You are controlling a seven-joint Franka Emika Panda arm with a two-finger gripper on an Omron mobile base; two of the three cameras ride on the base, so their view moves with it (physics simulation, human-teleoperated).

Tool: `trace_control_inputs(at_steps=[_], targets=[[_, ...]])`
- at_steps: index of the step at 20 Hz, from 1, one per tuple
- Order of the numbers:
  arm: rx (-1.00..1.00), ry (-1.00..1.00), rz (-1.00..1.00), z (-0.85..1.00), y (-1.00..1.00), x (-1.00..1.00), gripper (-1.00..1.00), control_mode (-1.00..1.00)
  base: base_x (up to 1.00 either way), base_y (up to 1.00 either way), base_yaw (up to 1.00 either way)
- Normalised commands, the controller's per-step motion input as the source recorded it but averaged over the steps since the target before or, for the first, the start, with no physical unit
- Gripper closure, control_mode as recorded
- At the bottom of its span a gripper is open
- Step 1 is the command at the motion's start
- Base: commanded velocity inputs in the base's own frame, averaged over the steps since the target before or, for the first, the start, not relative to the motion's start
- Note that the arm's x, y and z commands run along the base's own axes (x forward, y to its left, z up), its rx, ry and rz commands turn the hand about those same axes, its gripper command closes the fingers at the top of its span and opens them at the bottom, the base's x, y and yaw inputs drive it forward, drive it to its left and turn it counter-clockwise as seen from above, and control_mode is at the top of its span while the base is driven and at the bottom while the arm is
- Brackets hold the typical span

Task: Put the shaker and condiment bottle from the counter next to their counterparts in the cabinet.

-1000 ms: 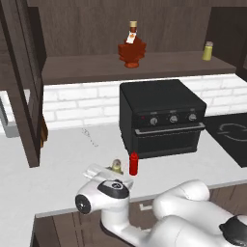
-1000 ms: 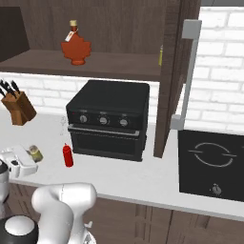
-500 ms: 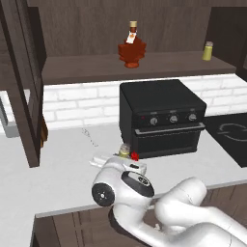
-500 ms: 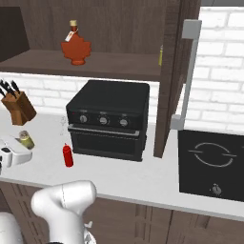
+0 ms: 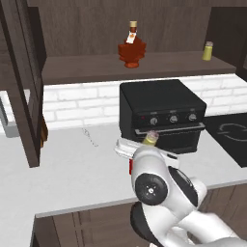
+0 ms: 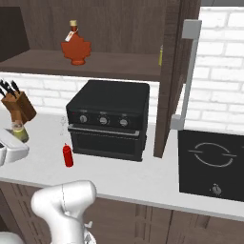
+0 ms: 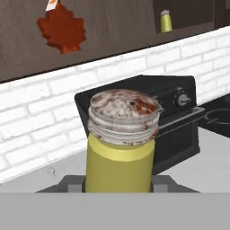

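My gripper [image 7: 119, 181] is shut on the shaker [image 7: 121, 148], a yellow-green cylinder with a grey cap, held upright above the counter [image 5: 72, 169]. From the right base view the shaker [image 5: 151, 138] [image 6: 19, 132] rides in the gripper [image 5: 143, 147] [image 6: 11, 145] left of the oven. The red condiment bottle [image 6: 68, 156] stands on the counter in front of the oven; my arm hides most of it in the left base view. On the cabinet shelf [image 5: 96, 65] stand the maple-leaf bottle [image 5: 131, 50] [image 6: 76, 46] [image 7: 61, 28] and the twin shaker [image 5: 208, 50] [image 7: 165, 21].
A black toaster oven [image 5: 161, 113] [image 6: 107, 116] sits under the shelf. Knife block [image 6: 16, 102] at the counter's left. A black cooktop [image 6: 212, 162] lies right. Tall open cabinet doors [image 5: 21, 82] [image 6: 174, 71] hang at both ends of the shelf.
The gripper has lifted the shaker off the counter beside the red bottle and carried it upward. The red bottle stays put.
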Motion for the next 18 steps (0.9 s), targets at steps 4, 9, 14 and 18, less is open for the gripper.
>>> trace_control_inputs(at_steps=[4, 9, 14, 18], targets=[[0.08, 0.0, 0.0, 1.0, -0.39, -0.5, 1.0, -1.0, 0.0, 0.0, 0.0], [0.05, 0.0, -0.01, 1.0, -0.36, -0.49, 1.0, -1.0, 0.0, 0.0, 0.0], [0.06, 0.0, 0.0, 0.95, -0.53, -0.28, 1.0, -1.0, 0.0, 0.0, 0.0], [0.04, 0.0, 0.0, 0.61, -0.68, 0.0, 1.0, -1.0, 0.0, 0.0, 0.0]])
